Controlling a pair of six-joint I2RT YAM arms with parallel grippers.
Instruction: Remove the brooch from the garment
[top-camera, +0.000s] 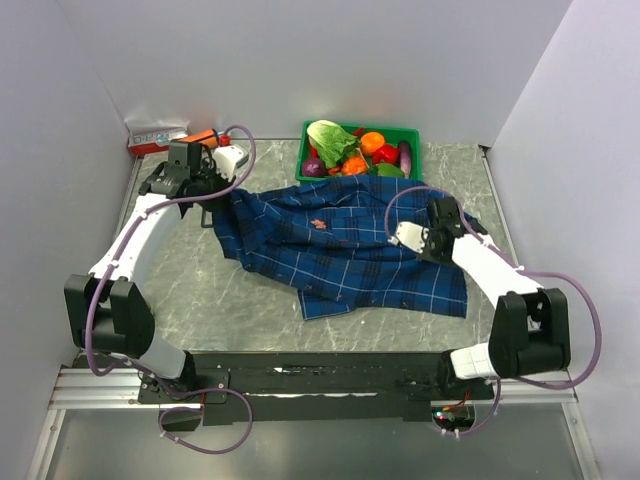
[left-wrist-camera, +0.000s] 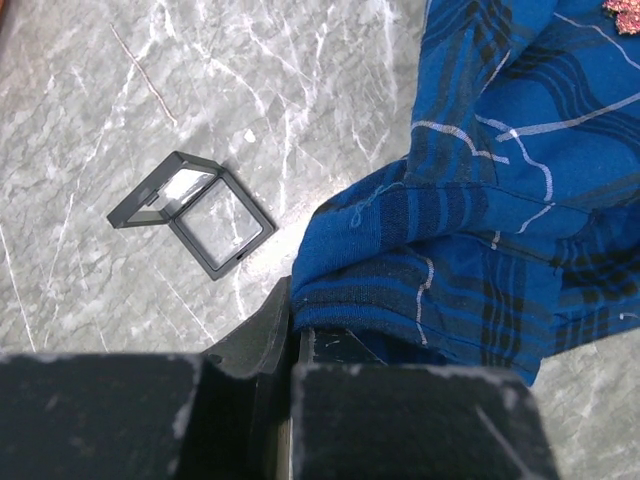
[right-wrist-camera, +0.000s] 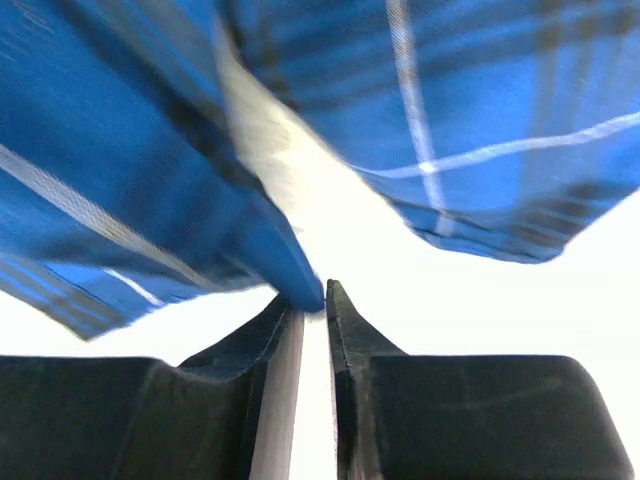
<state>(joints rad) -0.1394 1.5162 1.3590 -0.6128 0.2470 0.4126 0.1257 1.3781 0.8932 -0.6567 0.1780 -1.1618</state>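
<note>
The garment (top-camera: 340, 245), a navy plaid shirt, lies spread across the middle of the table. The brooch (top-camera: 318, 223), a tiny pinkish-gold ornament, sits on its upper middle; it also shows at the top right corner of the left wrist view (left-wrist-camera: 624, 14). My left gripper (top-camera: 207, 200) is shut on the garment's left hem (left-wrist-camera: 400, 300), its fingertips (left-wrist-camera: 270, 325) close together. My right gripper (top-camera: 408, 237) is at the garment's right part, nearly closed, with a fold of fabric (right-wrist-camera: 290, 270) pinched at its tips and raised off the table.
A small open black box (left-wrist-camera: 195, 212) with a clear window lies on the marble left of the hem. A green basket (top-camera: 411, 133) of vegetables stands at the back, touching the garment. A red-and-white carton (top-camera: 155, 137) lies at the back left.
</note>
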